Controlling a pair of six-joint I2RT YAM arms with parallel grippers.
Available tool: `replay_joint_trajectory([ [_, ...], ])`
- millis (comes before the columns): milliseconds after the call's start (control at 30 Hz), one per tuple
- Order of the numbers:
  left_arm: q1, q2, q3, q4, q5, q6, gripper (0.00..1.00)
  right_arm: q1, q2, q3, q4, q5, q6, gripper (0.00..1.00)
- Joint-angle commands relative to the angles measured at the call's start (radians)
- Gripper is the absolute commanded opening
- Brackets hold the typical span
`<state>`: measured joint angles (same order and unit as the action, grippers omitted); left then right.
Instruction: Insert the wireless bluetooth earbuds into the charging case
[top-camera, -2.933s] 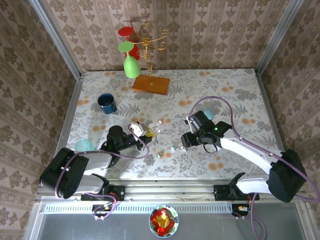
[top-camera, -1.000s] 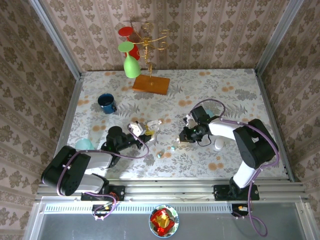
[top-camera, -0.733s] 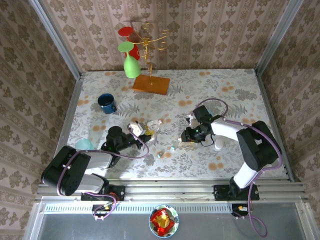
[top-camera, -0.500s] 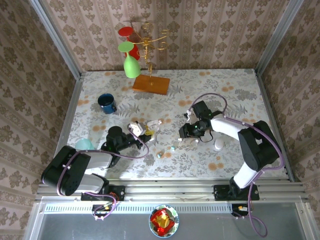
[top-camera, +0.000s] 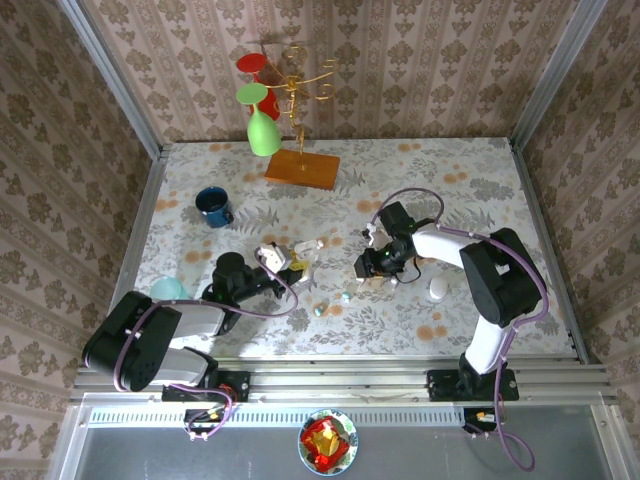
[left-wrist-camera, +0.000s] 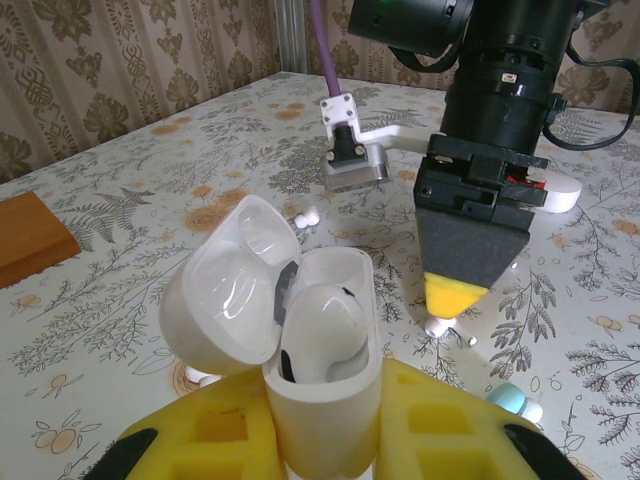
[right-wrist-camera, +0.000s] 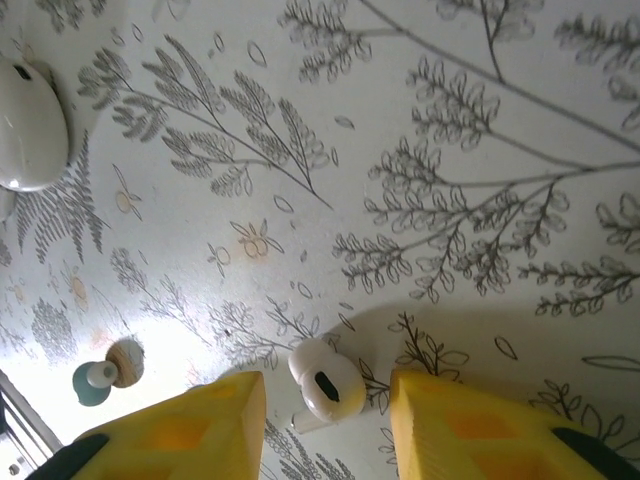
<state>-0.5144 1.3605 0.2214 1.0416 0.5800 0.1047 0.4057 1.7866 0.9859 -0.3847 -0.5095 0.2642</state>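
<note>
The right gripper (right-wrist-camera: 325, 415) has shifted sideways and now straddles a white earbud (right-wrist-camera: 326, 383), fingers apart, ready to pinch. The left gripper (left-wrist-camera: 320, 455) is clamped on the open charging case (left-wrist-camera: 322, 410).

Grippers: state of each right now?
Left gripper: shut on the open charging case.
Right gripper: open, straddling a white earbud on the table.

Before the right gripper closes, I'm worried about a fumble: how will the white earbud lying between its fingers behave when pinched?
The earbud looks glossy and rounded, so it may squirt out when the right gripper pinches it. It is tiny, so probably very light and easily nudged across the smooth table.
</note>
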Motion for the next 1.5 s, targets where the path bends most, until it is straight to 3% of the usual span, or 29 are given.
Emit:
replay_joint_trajectory([
  [0, 0.01, 0.005, -0.006, 0.038, 0.027, -0.003, 0.0, 0.001, 0.013, -0.014, -0.002, -0.032, -0.005, 0.37],
  [733, 0.01, 0.007, -0.001, 0.032, 0.035, -0.004, 0.0, 0.017, 0.008, -0.022, 0.015, 0.034, -0.024, 0.22],
  [1167, 0.01, 0.032, 0.007, 0.032, 0.046, -0.004, 0.0, 0.049, -0.285, -0.172, 0.278, 0.215, -0.046, 0.2],
  [1333, 0.01, 0.063, 0.009, 0.068, 0.057, -0.019, 0.0, 0.118, -0.399, -0.211, 0.387, 0.267, -0.085, 0.2],
  [1467, 0.01, 0.069, 0.024, 0.055, 0.128, -0.029, 0.0, 0.162, -0.474, -0.201, 0.395, 0.269, -0.158, 0.2],
])
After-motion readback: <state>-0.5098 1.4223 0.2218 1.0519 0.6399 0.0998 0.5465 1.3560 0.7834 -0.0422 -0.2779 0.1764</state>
